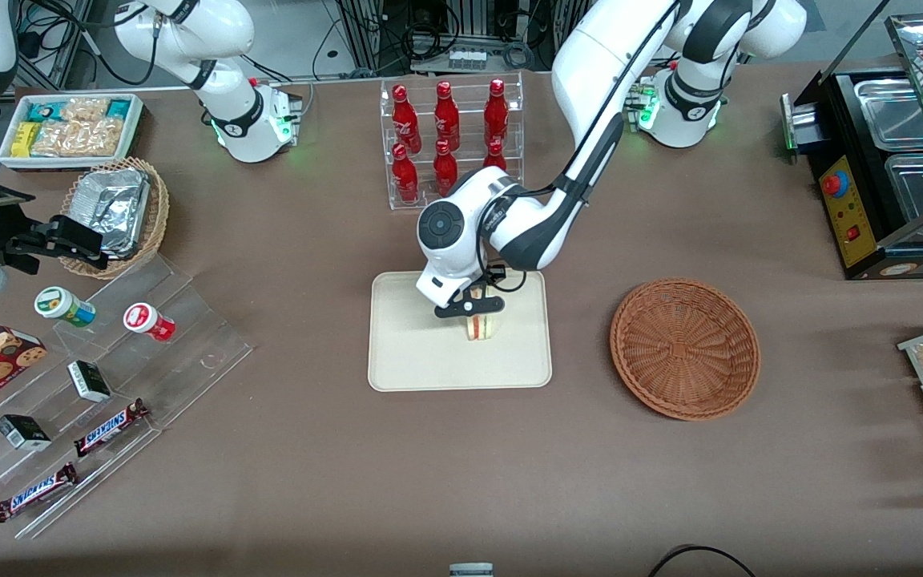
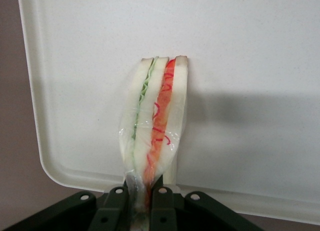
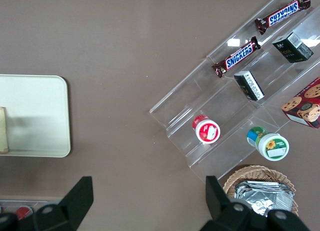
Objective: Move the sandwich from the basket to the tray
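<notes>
My left gripper (image 1: 473,308) is shut on the sandwich (image 1: 480,327), a cream wedge with red and green filling, held upright over the middle of the cream-white tray (image 1: 397,361). I cannot tell if it touches the tray. In the left wrist view the sandwich (image 2: 157,116) in clear wrap is pinched between the black fingers (image 2: 162,201) of the gripper (image 2: 141,203), with the tray (image 2: 250,66) under it. The reddish-brown basket (image 1: 684,349) sits empty beside the tray, toward the working arm's end. The right wrist view shows the tray (image 3: 35,116) and a sliver of the sandwich (image 3: 2,130).
A clear rack of red bottles (image 1: 449,136) stands farther from the front camera than the tray. A clear stepped stand with snacks (image 1: 85,393), a tan basket with foil (image 1: 117,212) and a white snack bin (image 1: 69,128) lie toward the parked arm's end. A black food warmer (image 1: 886,160) stands toward the working arm's end.
</notes>
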